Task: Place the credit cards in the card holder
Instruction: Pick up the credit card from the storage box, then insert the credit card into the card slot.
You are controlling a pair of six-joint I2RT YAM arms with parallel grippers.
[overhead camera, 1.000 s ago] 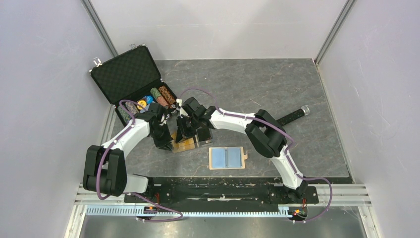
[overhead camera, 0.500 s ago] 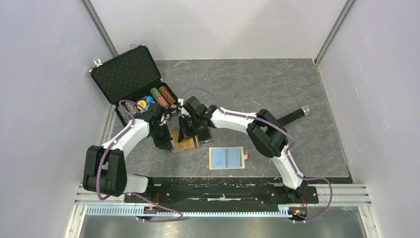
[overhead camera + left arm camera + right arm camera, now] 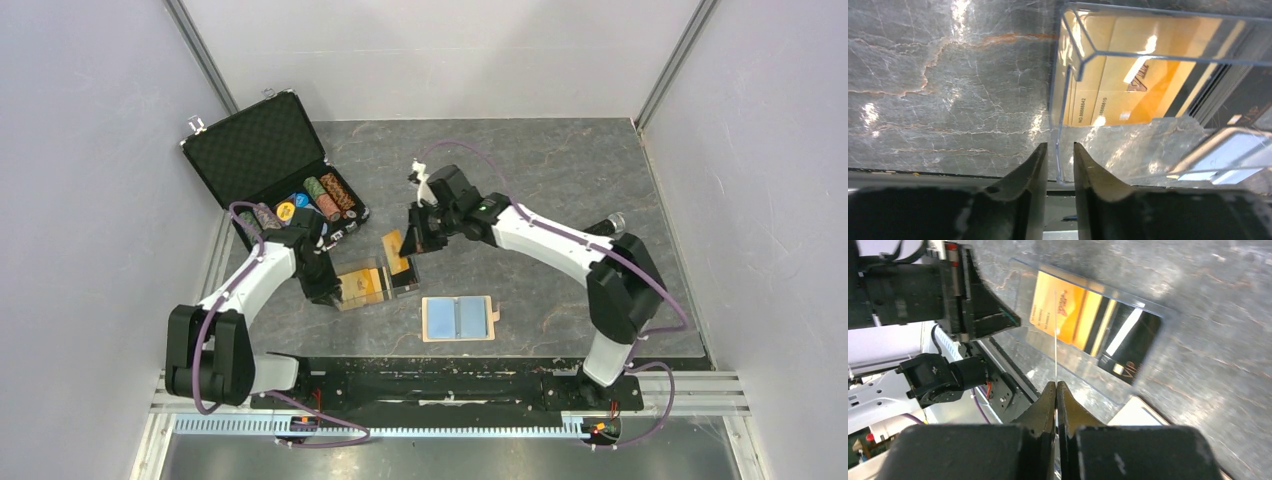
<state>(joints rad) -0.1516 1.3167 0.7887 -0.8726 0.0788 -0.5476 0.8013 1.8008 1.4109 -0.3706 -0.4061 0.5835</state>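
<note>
The top view shows my right gripper [image 3: 411, 243] raised above the table, shut on an orange-gold credit card [image 3: 394, 250]. The right wrist view shows this card edge-on as a thin line [image 3: 1055, 335] leaving the fingertips. Below it lies a clear plastic box [image 3: 375, 283] holding another orange card [image 3: 1128, 85] and a black card [image 3: 1128, 345]. My left gripper [image 3: 1060, 146] straddles the box's left wall, with a small gap on each side. The card holder [image 3: 460, 318] lies open, blue pockets up, right of the box.
An open black poker-chip case [image 3: 265, 150] with stacks of chips stands at the back left. A black cylindrical handle [image 3: 590, 235] lies at the right. The arm bases and a rail run along the near edge.
My right gripper closed on the orange card and lifted it up and to the right, out of the box. The left jaws widened slightly on the box wall.
</note>
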